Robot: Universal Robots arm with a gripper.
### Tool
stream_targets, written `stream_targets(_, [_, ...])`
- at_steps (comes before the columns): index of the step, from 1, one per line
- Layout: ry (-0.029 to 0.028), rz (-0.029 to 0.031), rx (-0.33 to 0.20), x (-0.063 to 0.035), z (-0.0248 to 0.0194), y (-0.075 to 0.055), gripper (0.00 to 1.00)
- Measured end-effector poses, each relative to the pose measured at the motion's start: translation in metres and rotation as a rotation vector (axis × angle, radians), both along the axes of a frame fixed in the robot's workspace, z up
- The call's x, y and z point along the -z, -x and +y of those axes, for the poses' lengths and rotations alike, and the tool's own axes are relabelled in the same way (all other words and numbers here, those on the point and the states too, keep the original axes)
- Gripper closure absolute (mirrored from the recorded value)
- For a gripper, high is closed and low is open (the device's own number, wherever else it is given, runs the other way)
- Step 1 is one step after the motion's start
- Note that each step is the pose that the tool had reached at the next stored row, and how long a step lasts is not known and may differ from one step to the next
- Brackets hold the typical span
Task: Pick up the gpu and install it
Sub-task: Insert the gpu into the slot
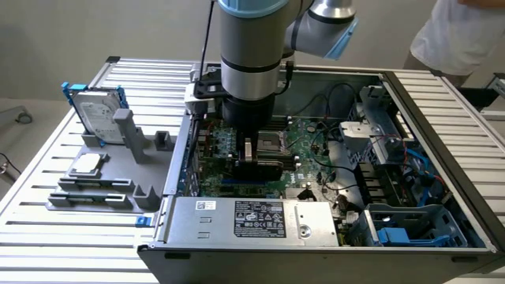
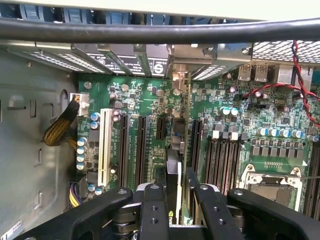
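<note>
The gpu (image 1: 257,170) stands on edge inside the open computer case (image 1: 410,248), black cooler face showing, low over the green motherboard (image 1: 304,139). My gripper (image 1: 251,149) reaches straight down from the arm and is shut on the card's upper edge. From the wrist, the gpu (image 2: 173,167) runs edge-on between the two black fingers (image 2: 154,202) toward its silver bracket (image 2: 179,80) at the case's rear slot openings. It lies in line with the black expansion slots (image 2: 141,145). My gripper (image 2: 177,195) hides how deep the card sits.
A silver power supply (image 1: 252,219) fills the case's near side; a drive cage with blue parts (image 1: 402,234) lies toward the exterior view's right. A grey fixture (image 1: 118,171) holds a hard drive (image 1: 99,112). Red-black wires (image 2: 300,80) and the CPU socket (image 2: 270,180) flank the card. A person (image 1: 462,29) stands behind.
</note>
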State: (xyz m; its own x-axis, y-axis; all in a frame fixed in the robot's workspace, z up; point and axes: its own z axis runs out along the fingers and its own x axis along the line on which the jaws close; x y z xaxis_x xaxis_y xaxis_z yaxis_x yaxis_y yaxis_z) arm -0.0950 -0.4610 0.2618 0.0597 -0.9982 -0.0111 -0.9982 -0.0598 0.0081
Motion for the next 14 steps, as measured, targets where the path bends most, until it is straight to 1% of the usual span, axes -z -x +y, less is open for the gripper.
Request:
stream_targets(6, [-0.0057, -0.0001, 0.007, 0.0009, 0.0, 0.0003, 0.74])
stream_targets(14, [-0.0092, -0.0002, 0.011, 0.003, 0.0, 0.0014, 0.74])
